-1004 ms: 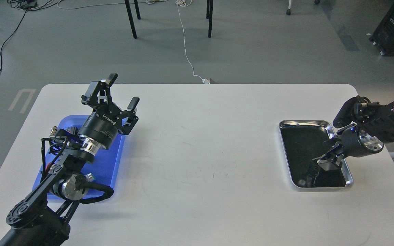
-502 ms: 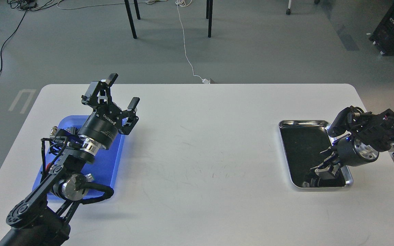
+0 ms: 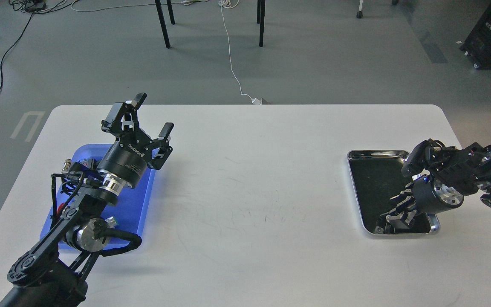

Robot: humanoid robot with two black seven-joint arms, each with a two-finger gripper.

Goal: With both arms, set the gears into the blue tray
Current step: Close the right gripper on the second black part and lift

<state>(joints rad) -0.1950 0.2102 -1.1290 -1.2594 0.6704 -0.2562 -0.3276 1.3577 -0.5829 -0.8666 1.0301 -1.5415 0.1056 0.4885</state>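
The right gripper (image 3: 392, 217) is dipping into the silver tray (image 3: 373, 152) at the near right; whether its fingers are parted cannot be told. It should be descending slowly and squarely. The left gripper (image 3: 154, 117) is hovering spread wide over the blue tray (image 3: 143, 194), far left. Counted: two trays, two grippers; no gears are discernible.

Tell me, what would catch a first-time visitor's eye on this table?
Probably the left end effector, raised with its fingers spread wide above the far end of the blue tray at the table's left. Next, the silver-rimmed tray at the right, where the right end effector dips into its dark near corner. Between them the white table shows only faint scuffs.
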